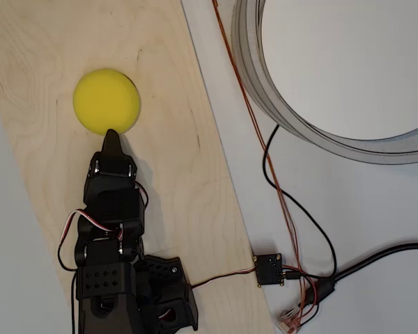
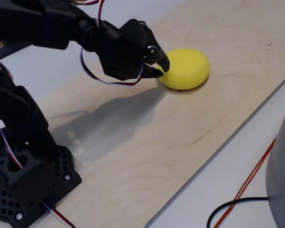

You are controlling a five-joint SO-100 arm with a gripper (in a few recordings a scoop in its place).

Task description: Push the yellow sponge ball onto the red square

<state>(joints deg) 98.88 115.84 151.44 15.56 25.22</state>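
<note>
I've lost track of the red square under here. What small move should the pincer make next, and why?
Probably hold or ease back slightly. The pincer tip sits against the near edge of the yellow sponge ball on the wooden board, and no red patch shows around it, so the ball may already cover it; pushing further risks overshooting.

Light was bright and even in both views, with no harsh glare. In the overhead view the plywood board [image 1: 160,139] looked pale and slightly washed out, and the yellow sponge ball [image 1: 106,101] cast only a thin, soft shadow at its lower right edge. In the fixed view the black arm [image 2: 61,28] threw a broad, diffuse shadow [image 2: 109,118] onto the board beneath it, falling toward the near side, so the light came from above and beyond. The grey cylinder [image 2: 282,166] at the right edge was blurred. Focus elsewhere was sharp, the wood grain clear.
</note>
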